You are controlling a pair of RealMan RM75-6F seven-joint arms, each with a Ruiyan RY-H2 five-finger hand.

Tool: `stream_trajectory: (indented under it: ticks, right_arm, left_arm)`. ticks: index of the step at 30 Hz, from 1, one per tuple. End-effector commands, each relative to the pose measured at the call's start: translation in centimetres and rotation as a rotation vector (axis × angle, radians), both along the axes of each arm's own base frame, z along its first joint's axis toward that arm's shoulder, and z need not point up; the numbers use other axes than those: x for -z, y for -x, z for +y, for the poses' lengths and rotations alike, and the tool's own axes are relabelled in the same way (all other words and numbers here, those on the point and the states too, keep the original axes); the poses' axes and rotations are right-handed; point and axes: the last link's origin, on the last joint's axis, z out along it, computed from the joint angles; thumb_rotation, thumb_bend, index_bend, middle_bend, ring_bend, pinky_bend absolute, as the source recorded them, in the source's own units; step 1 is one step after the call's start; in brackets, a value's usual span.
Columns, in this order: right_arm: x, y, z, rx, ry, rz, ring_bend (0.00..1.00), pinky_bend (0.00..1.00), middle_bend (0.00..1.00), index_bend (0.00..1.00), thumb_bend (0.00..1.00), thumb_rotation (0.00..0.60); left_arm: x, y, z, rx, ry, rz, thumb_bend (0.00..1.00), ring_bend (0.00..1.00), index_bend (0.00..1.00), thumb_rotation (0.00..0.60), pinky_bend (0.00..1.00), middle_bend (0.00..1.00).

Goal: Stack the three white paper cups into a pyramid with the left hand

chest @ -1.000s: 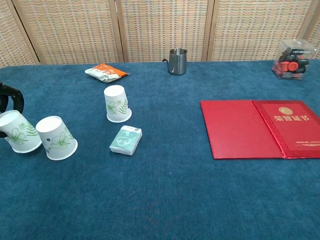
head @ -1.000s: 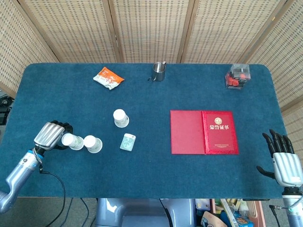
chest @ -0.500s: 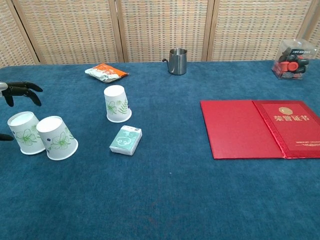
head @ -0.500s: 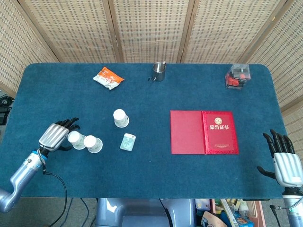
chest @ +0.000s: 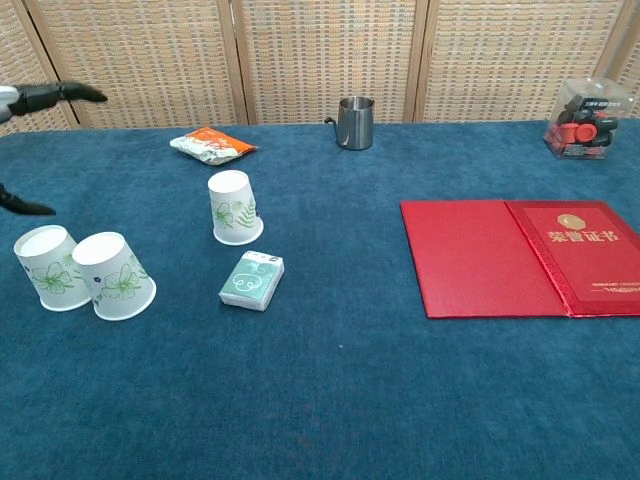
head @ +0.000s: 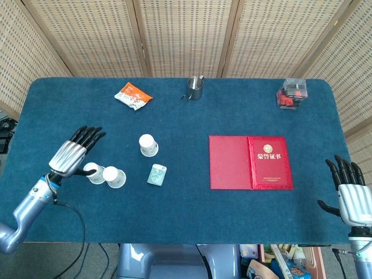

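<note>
Fingers point(head: 87, 135) of left hand point(head: 70, 156) spreading wide, gripping nothing, hovering over two upside-down cups point(head: 104, 174) touching side by side. Third cup point(head: 148, 145) standing apart; right hand point(head: 351, 200) resting open at table point(head: 186, 116) edge.

red folder point(head: 251, 162): gold emblem above gold characters "荣誉证书" on its right cover | orange snack packet point(head: 133, 96): print too small to read

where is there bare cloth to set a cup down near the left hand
Bare cloth lies between the third cup and the red certificate folder, and along the near edge. It is crowded where the two cups stand side by side by the left hand and the small packet.
</note>
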Motion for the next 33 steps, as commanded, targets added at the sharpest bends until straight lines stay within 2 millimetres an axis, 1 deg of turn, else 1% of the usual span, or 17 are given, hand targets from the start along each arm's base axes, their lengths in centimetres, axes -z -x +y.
stream_trajectory:
  ticks: [1,4,6,8,11,12,13,15,21,27,31,33]
  right_arm:
    - [0.1,0.0,0.0,0.0,-0.002,0.002,0.0,0.0,0.0,0.1,0.0,0.6]
    - [0.1,0.0,-0.1,0.0,-0.002,0.004,0.0,0.0,0.0,0.1,0.0,0.6]
    - [0.1,0.0,-0.1,0.004,-0.001,0.005,0.0,0.0,0.0,0.1,0.0,0.6]
    - [0.0,0.2,-0.2,0.01,0.0,0.006,0.0,0.0,0.0,0.1,0.0,0.6]
    - [-0.1,0.5,-0.3,0.022,0.002,0.006,0.0,0.0,0.0,0.1,0.0,0.6]
    - [-0.1,0.7,-0.4,0.028,0.004,0.004,0.0,0.0,0.0,0.1,0.0,0.6]
    - [-0.2,0.9,-0.5,0.036,0.006,0.001,0.0,0.0,0.0,0.1,0.0,0.6]
    - [-0.3,1.0,-0.6,0.039,0.007,-0.004,0.0,0.0,0.0,0.1,0.0,0.6]
    - [-0.4,1.2,-0.9,0.045,0.007,-0.01,0.0,0.0,0.0,0.1,0.0,0.6]
    - [-0.5,1.6,-1.0,0.06,0.008,-0.011,0.0,0.0,0.0,0.1,0.0,0.6]
    - [-0.7,1.8,-1.1,0.067,0.014,-0.016,0.0,0.0,0.0,0.1,0.0,0.6]
    - [-0.8,1.8,-1.1,0.07,0.016,-0.018,0.0,0.0,0.0,0.1,0.0,0.6]
  left_arm:
    - [0.2,-2.8,2.1,0.018,0.013,-0.017,0.08,0.0,0.0,0.6,0.03,0.0]
    - [0.8,-4.0,2.8,0.022,0.025,-0.016,0.08,0.0,0.0,0.6,0.07,0.0]
    - [1.5,-5.1,3.5,0.021,0.039,-0.017,0.08,0.0,0.0,0.6,0.09,0.0]
    - [2.8,-6.6,4.4,0.019,0.066,-0.006,0.08,0.01,0.0,0.6,0.12,0.0]
    - [4.6,-8.0,5.1,0.005,0.103,0.014,0.08,0.04,0.0,0.6,0.15,0.0]
    - [5.4,-8.5,5.3,0.002,0.121,0.027,0.08,0.04,0.0,0.6,0.15,0.0]
    - [6.7,-9.2,5.6,-0.001,0.145,0.043,0.08,0.06,0.01,0.6,0.16,0.0]
    - [8.1,-9.9,6.4,-0.027,0.148,0.043,0.08,0.08,0.04,0.6,0.16,0.02]
    - [10.3,-11.1,8.0,-0.073,0.134,0.045,0.08,0.16,0.13,0.6,0.21,0.09]
    - [11.9,-11.9,9.1,-0.099,0.13,0.049,0.08,0.27,0.24,0.6,0.29,0.21]
    - [12.5,-12.2,9.4,-0.109,0.14,0.06,0.08,0.33,0.34,0.6,0.34,0.29]
    - [12.6,-12.2,9.4,-0.11,0.141,0.059,0.11,0.36,0.39,0.6,0.36,0.34]
